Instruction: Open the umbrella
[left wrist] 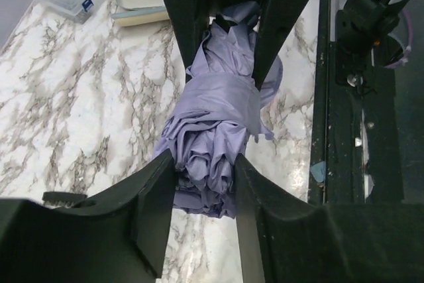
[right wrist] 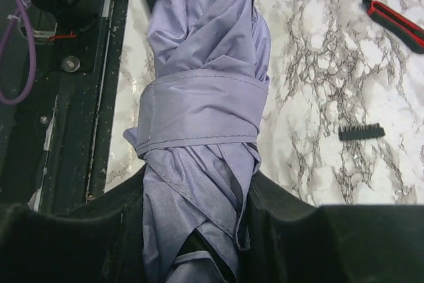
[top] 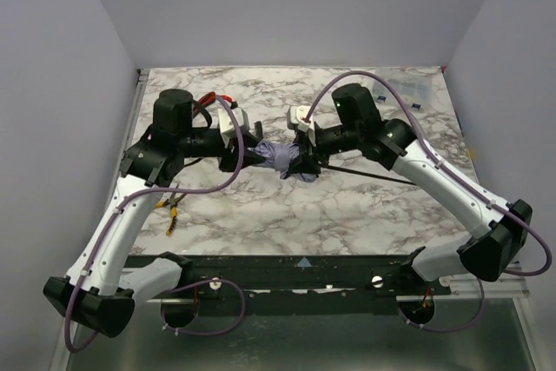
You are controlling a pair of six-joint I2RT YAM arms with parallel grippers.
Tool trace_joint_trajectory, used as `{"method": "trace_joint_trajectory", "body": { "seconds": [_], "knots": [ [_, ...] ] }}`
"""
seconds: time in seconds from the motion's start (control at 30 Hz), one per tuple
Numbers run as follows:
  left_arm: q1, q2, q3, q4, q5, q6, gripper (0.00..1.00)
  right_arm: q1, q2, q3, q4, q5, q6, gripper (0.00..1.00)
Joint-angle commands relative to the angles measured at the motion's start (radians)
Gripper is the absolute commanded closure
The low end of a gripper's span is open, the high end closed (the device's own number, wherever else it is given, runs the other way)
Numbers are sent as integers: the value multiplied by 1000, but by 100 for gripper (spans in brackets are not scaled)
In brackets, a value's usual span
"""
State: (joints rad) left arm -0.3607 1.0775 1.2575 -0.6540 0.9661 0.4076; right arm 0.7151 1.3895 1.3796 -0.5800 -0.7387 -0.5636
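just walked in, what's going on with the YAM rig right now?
The right arm holds the collapsed umbrella over the marble table. The left gripper is opening at one end, the right gripper is shut on the other. The umbrella is not open yet: its fabric is bunched and the strap is wrapped around the middle.

High overhead; wrists close on umbrella (top: 282, 160)

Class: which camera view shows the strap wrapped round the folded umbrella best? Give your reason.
The right wrist view: the strap spans the centre, both edges plain. The left wrist view shows it smaller and partly hidden. In the top external view the umbrella is a small bundle; no strap can be told.
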Motion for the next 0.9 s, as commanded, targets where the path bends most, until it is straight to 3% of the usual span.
{"method": "trace_joint_trajectory", "body": {
  "seconds": [0.0,0.07,0.13,0.23,0.37,0.53,0.63,0.87],
  "knots": [
    [19,-103,-30,226,17,-9,48,0,46,57,-84,-56,115,100],
    [1,-164,-72,299,-21,65,37,-2,47,47,-62,-96,178,100],
    [-39,-230,-131,341,-73,204,35,-2,48,31,-37,-139,253,100],
    [-131,-304,-206,313,-142,460,35,-6,59,14,-4,-201,339,100],
    [-266,-334,-248,151,-217,735,42,-16,70,4,39,-272,434,100],
    [-381,-339,-296,115,-315,861,53,-25,73,-7,65,-326,485,100],
    [-409,-321,-293,82,-339,898,54,-31,69,-12,67,-343,495,100],
    [-428,-287,-281,124,-384,854,60,-31,54,-19,62,-347,477,100]
  ]
}}
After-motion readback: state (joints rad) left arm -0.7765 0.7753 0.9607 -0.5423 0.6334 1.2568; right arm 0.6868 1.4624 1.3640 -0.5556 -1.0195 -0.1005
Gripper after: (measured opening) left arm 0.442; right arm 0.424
